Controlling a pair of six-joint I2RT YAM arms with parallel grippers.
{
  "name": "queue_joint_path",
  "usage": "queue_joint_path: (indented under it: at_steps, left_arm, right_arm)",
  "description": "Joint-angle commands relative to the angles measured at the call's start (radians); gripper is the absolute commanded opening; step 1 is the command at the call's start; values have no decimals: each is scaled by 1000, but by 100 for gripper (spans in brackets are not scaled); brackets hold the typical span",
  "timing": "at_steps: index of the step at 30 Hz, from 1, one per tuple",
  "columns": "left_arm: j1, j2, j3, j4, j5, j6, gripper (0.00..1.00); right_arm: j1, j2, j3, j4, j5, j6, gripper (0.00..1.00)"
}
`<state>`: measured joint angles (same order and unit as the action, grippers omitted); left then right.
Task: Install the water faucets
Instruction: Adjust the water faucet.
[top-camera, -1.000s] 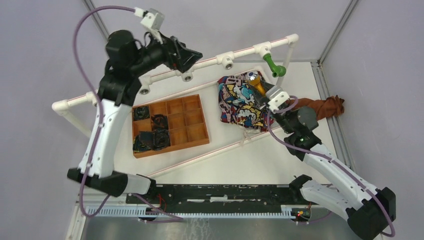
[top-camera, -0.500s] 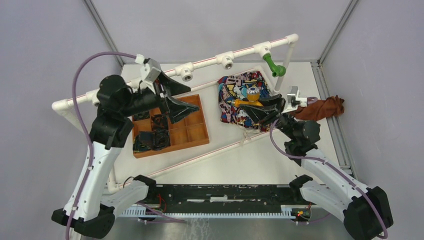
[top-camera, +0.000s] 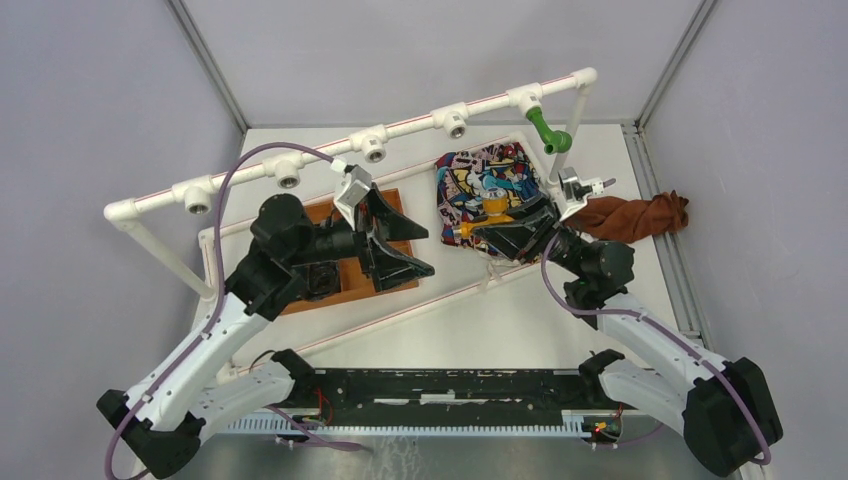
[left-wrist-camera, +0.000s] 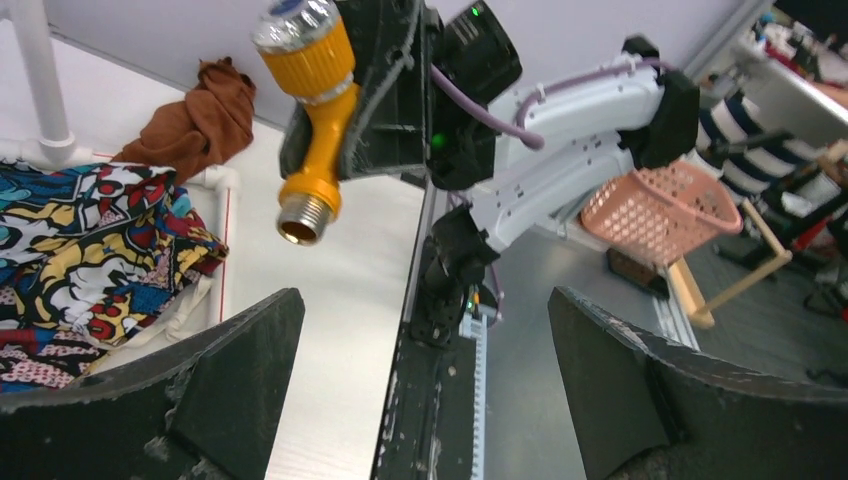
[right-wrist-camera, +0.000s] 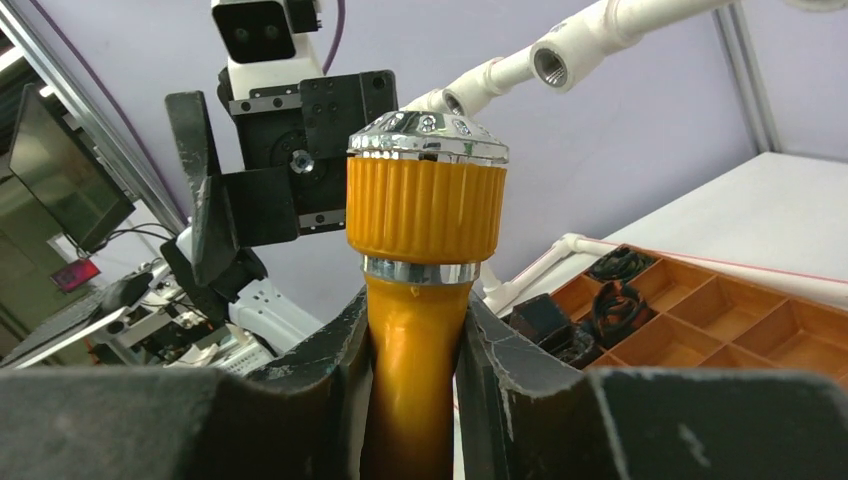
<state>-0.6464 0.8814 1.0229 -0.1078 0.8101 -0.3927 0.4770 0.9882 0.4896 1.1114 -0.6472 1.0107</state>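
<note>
My right gripper is shut on the stem of the orange-yellow faucet, which hangs above the patterned cloth. In the left wrist view that faucet has its knob up and its threaded end down. My left gripper is open and empty over the tray, facing the faucet with a gap between. The green faucet sits in the rightmost T-fitting of the white pipe rail. Other T-fittings stand with empty openings.
An orange compartment tray with black parts lies under the left arm. A colourful patterned cloth is spread right of it, and a brown cloth lies at the right edge. A low white pipe crosses the table diagonally.
The left arm has swung down from the pipe rail to over the tray, still open. The right gripper has turned and shifted left with the orange-yellow faucet.
</note>
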Motion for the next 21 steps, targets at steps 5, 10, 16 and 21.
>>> queue_joint_path:
  at_steps: [5,10,16,21]
  left_arm:
    - [-8,6,-152,500,-160,-366,92]
    - [-7,54,-71,423,-161,-278,94]
    - [-11,141,-18,395,-95,-262,93]
    - [-12,169,-28,410,-44,-271,90]
  right_arm:
    - [56,17,15,140,15,126,0]
    - [143,18,76,-119,-20,-25,0]
    - [212,46,115,-161,-26,-74,0]
    - [233,68,125,-167,-19,-95,0]
